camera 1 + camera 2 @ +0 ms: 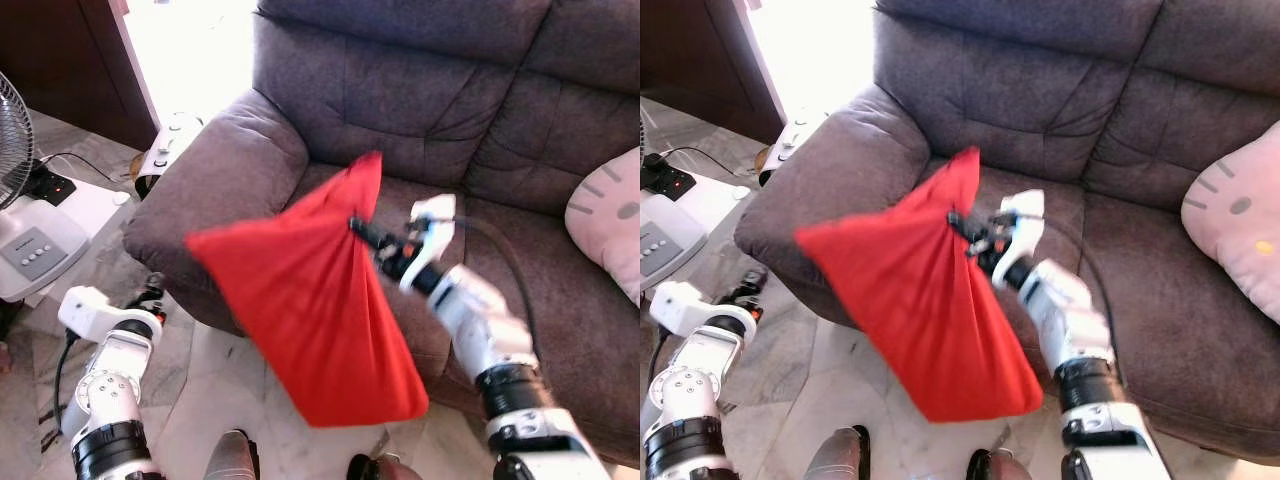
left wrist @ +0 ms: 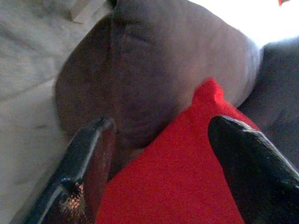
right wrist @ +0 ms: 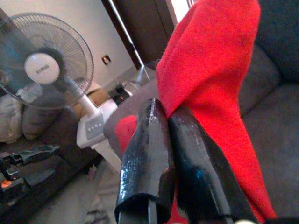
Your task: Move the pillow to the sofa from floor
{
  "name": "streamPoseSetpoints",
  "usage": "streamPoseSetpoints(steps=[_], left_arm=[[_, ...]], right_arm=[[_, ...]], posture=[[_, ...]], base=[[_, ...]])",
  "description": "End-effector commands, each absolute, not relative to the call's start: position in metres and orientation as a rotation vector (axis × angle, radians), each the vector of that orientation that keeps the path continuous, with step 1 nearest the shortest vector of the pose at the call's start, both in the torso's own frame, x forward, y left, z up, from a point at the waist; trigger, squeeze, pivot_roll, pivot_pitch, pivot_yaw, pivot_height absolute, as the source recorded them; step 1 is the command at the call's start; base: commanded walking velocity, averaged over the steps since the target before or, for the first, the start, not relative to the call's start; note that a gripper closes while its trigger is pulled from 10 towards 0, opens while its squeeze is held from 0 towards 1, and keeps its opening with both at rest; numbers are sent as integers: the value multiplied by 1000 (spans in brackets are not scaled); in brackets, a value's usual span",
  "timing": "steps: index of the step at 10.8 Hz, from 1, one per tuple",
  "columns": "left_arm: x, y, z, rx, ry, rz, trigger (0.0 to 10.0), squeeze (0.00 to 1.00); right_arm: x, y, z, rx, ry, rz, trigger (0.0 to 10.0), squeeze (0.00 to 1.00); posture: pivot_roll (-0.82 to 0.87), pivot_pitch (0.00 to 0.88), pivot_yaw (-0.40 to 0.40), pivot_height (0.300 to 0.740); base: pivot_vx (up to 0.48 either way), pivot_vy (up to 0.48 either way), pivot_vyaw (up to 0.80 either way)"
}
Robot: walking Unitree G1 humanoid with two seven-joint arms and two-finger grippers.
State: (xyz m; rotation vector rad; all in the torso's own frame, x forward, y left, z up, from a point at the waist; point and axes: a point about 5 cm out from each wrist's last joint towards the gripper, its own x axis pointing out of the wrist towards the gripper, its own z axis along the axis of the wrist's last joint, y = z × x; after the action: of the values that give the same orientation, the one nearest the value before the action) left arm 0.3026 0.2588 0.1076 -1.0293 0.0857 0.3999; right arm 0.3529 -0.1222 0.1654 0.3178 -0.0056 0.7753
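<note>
Pillow (image 1: 310, 310) is hanging mid-frame, off the floor, your right gripper (image 1: 362, 232) pinching it; sofa (image 1: 420, 100) placement is remaining. Left gripper (image 2: 159, 154) fingers are spread.

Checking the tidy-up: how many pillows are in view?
2. The red pillow hangs from the right pincer over the sofa's front edge; the pink pillow lies on the sofa's right side.

Sofa (image 1: 420, 100): fills upper right; a pale pink cushion (image 1: 610, 215) lies at its right edge.
Floor (image 1: 215, 385): lower left; on a small white table: fan base (image 1: 35, 250), possibly a power strip (image 1: 50, 185).
</note>
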Motion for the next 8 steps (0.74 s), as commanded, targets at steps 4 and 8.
streamPoseSetpoints(steps=[4, 8], left_arm=[[323, 239, 110, -1211, -56, 169, 10000, 0], [340, 239, 94, -1340, -39, 184, 10000, 0]], right_arm=[[345, -124, 206, 337, -171, 858, 0, 0], [335, -125, 205, 351, -156, 890, 0, 0]], posture=[[141, 187, -64, 703], [119, 206, -64, 703]], base=[[0, 0, 0], [0, 0, 0]])
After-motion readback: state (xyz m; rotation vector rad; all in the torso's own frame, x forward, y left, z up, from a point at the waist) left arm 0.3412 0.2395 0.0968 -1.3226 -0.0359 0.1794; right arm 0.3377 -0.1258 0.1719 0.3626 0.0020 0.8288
